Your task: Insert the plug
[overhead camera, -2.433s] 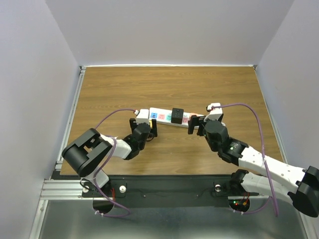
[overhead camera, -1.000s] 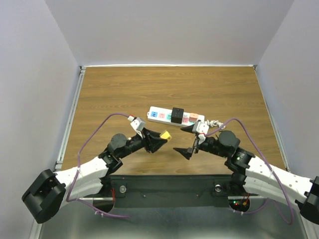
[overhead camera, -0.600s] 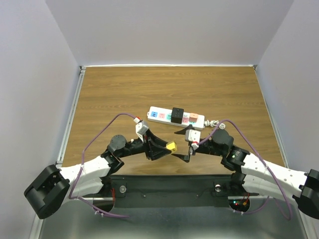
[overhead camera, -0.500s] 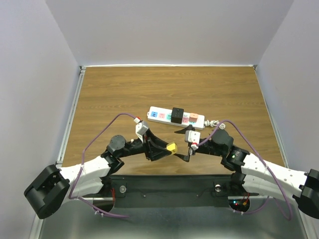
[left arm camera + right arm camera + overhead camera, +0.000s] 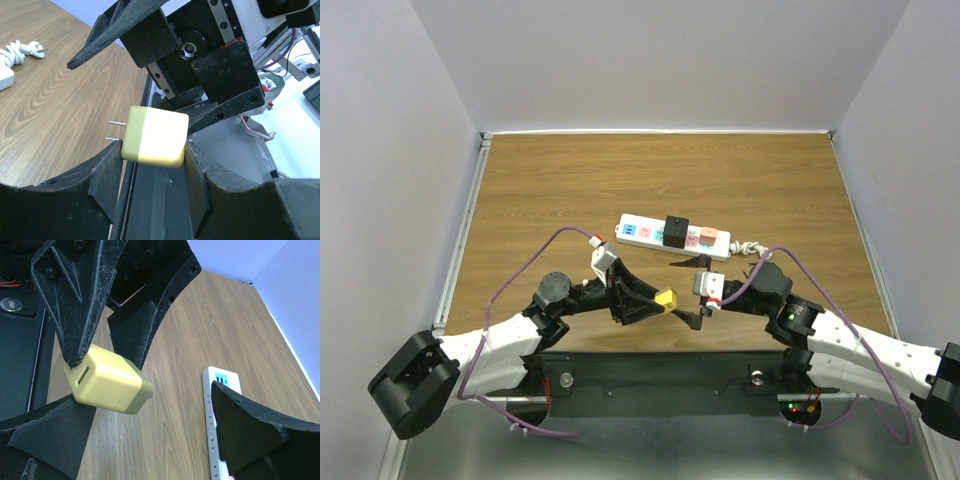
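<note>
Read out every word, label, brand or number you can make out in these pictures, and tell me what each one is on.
No text can be read in any view.
Power strip: its coloured patches may carry print, but they are too small to read.
Yellow plug: the faces that show are blank, with no brand or number.

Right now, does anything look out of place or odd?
Nothing spilled or damaged. Only the yellow plug is not in place: the left hand holds it near the table's front edge, away from the power strip.
</note>
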Robot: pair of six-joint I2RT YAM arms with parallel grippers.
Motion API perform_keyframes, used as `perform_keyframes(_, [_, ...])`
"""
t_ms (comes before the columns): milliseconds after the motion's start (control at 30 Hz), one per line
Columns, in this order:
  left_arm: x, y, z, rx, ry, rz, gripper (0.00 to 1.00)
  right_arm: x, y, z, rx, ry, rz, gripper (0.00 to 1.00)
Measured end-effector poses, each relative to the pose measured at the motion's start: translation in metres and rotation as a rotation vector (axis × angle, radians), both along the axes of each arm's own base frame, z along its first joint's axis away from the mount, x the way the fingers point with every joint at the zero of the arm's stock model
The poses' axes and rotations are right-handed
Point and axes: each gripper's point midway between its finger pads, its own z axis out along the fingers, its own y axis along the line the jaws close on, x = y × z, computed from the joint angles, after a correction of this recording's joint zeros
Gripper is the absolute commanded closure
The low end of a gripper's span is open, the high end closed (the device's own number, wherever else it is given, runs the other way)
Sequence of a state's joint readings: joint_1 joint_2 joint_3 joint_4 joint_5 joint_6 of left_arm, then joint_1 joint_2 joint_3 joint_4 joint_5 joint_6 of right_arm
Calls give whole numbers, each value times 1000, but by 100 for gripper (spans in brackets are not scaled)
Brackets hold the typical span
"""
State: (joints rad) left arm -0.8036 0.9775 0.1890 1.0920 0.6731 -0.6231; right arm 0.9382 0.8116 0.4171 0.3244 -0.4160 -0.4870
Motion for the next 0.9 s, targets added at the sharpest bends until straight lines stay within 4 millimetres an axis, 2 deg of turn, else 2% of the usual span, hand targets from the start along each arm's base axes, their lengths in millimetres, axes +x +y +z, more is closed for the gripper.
perform_keyframes(200, [0, 0, 0, -2, 4, 2, 100, -4, 0, 6, 10, -27, 18, 4])
perform_keyframes(467, [1, 0, 2, -7, 3, 7, 100, -23, -3, 22, 46, -82, 105, 10])
perform_keyframes(767, [3, -1, -6, 16, 25, 7, 100, -35, 2, 12, 14, -85, 180, 36])
perform_keyframes(900, [3, -2, -9, 25, 34, 6, 100, -37, 4, 3, -13, -75, 198, 43])
